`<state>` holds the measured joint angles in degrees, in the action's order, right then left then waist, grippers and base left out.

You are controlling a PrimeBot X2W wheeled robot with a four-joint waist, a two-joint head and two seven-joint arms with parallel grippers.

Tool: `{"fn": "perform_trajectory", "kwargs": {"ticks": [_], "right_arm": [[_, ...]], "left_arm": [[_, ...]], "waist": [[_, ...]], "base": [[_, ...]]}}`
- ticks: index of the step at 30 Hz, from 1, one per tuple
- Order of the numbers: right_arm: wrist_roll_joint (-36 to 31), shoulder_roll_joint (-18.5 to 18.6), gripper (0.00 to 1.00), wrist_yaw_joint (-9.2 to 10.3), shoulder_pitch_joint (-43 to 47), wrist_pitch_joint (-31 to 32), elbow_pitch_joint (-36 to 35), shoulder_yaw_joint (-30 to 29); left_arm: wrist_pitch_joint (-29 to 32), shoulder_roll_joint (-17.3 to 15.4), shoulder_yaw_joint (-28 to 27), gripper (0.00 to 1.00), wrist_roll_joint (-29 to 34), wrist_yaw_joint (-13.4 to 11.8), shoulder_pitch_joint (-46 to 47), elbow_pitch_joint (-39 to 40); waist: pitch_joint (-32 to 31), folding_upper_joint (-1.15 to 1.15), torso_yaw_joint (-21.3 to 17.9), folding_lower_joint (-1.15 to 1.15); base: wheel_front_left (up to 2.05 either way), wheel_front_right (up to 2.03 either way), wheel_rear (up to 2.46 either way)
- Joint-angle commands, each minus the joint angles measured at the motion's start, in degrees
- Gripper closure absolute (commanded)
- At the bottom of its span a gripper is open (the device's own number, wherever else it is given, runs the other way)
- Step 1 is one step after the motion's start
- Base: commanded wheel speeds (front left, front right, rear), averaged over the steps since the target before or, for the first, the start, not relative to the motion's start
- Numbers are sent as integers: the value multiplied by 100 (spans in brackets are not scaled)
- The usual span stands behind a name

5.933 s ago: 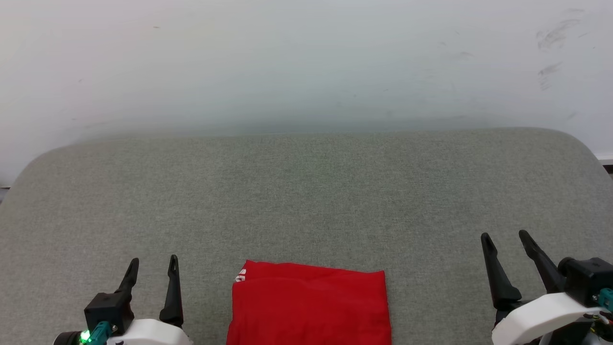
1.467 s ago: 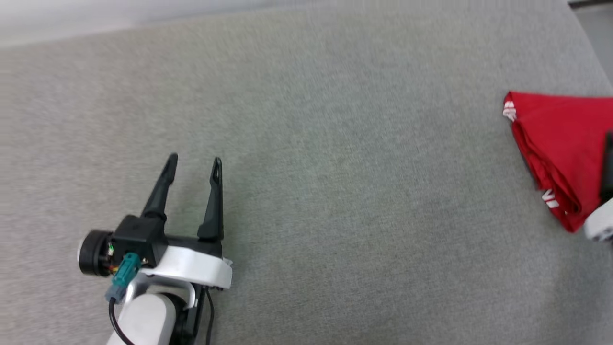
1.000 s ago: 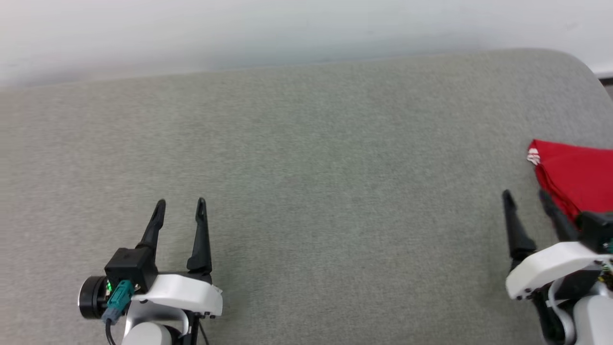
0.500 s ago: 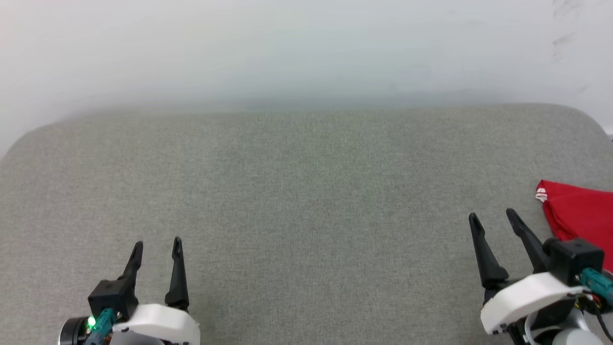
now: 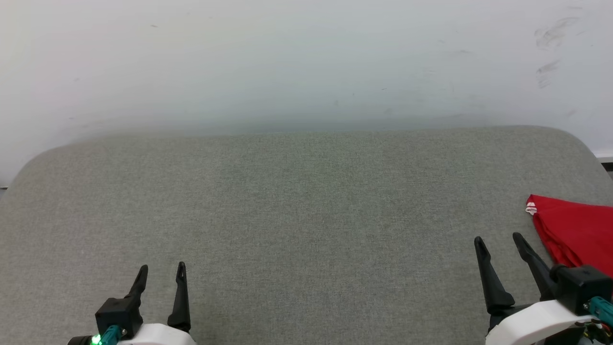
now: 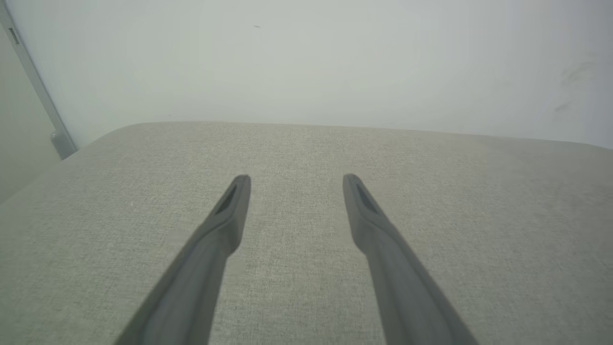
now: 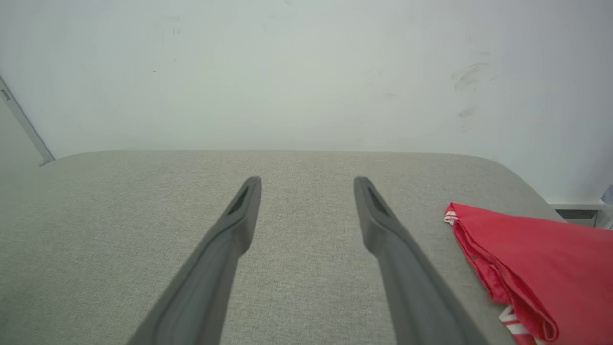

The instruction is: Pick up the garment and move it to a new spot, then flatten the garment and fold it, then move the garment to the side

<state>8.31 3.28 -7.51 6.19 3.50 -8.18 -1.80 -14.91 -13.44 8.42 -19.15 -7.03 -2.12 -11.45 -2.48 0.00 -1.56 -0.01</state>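
The garment, a bright red folded shirt with a bit of white striped trim at its corner, lies at the right edge of the grey padded table. The right wrist view shows the garment to the right of that arm's fingers, apart from them. My right gripper hovers at the lower right, just left of the garment, open and empty. My left gripper stands at the lower left, open with nothing between its fingers.
A pale wall with a few dark scuffs rises behind the table's far edge. The table's rounded corners show at far left and far right. A grey metal strip runs down the wall at the left.
The head camera has swung back from a lower, turned look to a level one. The garment, earlier at the front middle, now lies at the right edge. Both grippers hover well above the table and open.
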Motion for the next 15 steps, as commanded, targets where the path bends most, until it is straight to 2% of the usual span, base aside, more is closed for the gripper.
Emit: {"fn": "perform_trajectory", "kwargs": {"ticks": [1, 15], "right_arm": [[-26, -34, 0, 6, 77, 8, -49, -8], [-115, -49, 0, 6, 16, 4, -29, -49]], "left_arm": [[-40, 20, 26, 0, 26, 36, -23, -47], [-41, -15, 66, 0, 36, 82, 176, -123]], "waist": [[-3, 0, 1, 1], [49, 0, 15, 1]], "base": [[0, 0, 0], [0, 0, 0]]}}
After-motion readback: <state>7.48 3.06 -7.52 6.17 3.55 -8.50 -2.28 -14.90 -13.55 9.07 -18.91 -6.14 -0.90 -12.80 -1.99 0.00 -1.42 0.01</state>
